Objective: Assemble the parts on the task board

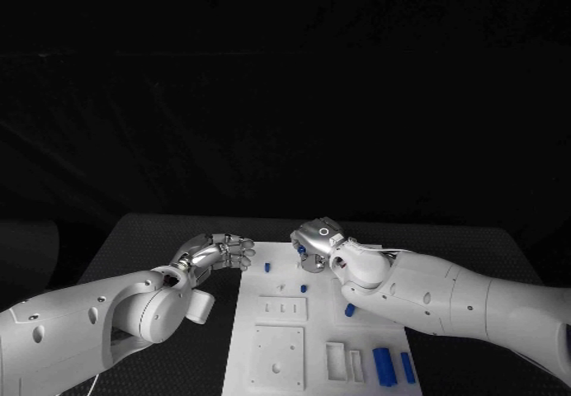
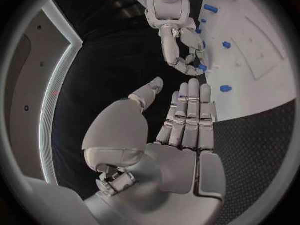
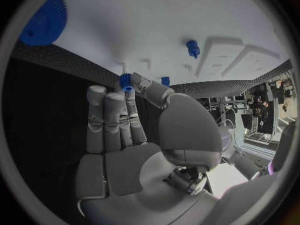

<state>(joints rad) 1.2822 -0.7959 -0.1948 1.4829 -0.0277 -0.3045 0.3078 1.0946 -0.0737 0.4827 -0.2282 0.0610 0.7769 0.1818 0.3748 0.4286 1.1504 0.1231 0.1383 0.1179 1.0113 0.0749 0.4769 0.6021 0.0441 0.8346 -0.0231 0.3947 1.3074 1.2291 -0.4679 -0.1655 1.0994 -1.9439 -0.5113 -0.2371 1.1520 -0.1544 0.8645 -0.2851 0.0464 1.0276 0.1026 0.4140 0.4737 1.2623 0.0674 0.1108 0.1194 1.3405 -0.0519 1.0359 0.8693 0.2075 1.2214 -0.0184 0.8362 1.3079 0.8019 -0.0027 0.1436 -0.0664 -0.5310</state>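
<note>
Board (image 1: 276, 346) lies flat mid-table (image 1: 155, 239), its far end partly covered by the right arm. Right hand (image 1: 317, 244) hovers over the board's far end, thumb and a finger pinching a small blue part (image 3: 127, 81); the right wrist view shows the part at the fingertips, its toothed side and lower end in plain view, so it shows as a small gear. The left wrist view shows the same hand (image 2: 185, 60) with fingers curled down to the board's edge beside a blue peg (image 2: 203, 67). Left hand (image 1: 220, 251) sits just off the board's left edge, near its far corner, fingers straight and together, thumb apart, holding nothing; the palm shows best from its own wrist (image 2: 181, 130). On the board: a small peg (image 1: 268, 267) standing near the far left, another (image 1: 304, 288) further in, one (image 1: 349, 310) half hidden under the right forearm. Two blue cylinders (image 1: 383, 366) lie near the right edge, close to the robot. A large blue gear (image 3: 44, 20) shows at the rim of the right wrist view, cut off by the circle; whether it rests on the board or beside it I cannot tell.
</note>
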